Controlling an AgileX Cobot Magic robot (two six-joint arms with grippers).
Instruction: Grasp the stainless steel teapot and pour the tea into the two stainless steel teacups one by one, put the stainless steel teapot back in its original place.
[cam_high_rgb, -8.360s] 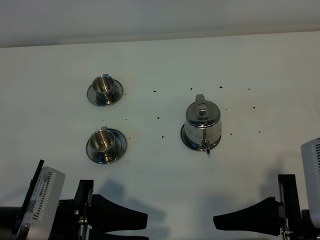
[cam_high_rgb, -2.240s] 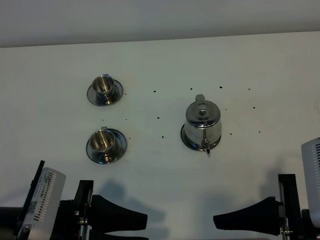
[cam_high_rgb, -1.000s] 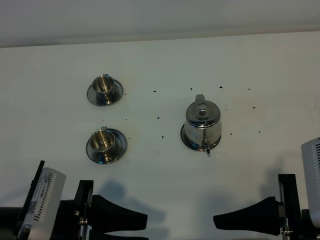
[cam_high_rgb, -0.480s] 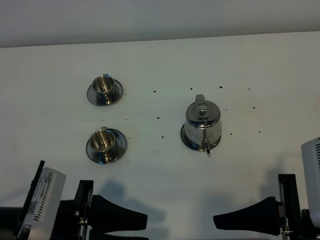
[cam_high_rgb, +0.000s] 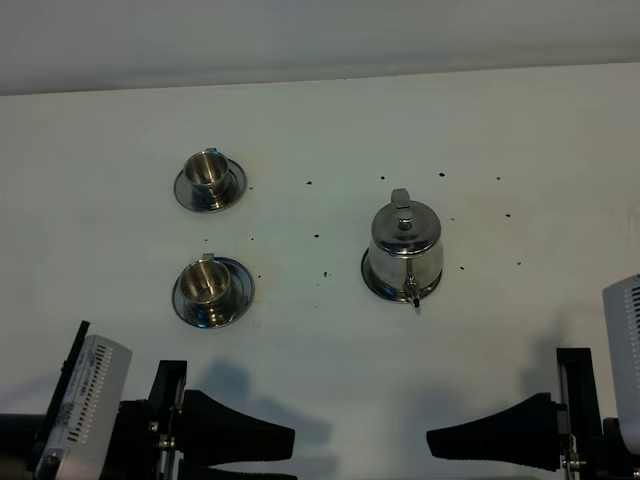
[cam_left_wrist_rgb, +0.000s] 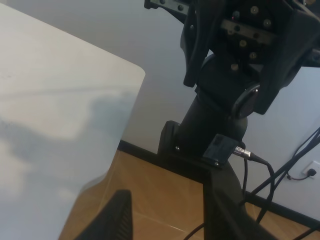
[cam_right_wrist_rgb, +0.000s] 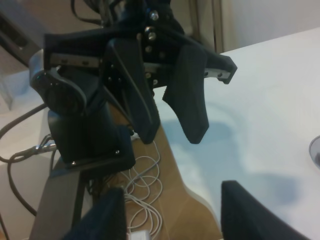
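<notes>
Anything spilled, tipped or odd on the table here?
Nothing is tipped: the teapot, far cup and near cup stand upright. The only oddity is small dark specks dotting the white table around the teapot; what they are is unclear.

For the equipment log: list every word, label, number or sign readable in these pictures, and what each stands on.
Nothing is legible.
White box on the left arm: rows of dark print, too small and blurred to read.
Stainless steel teapot, far teacup, near teacup: no markings visible.
</notes>
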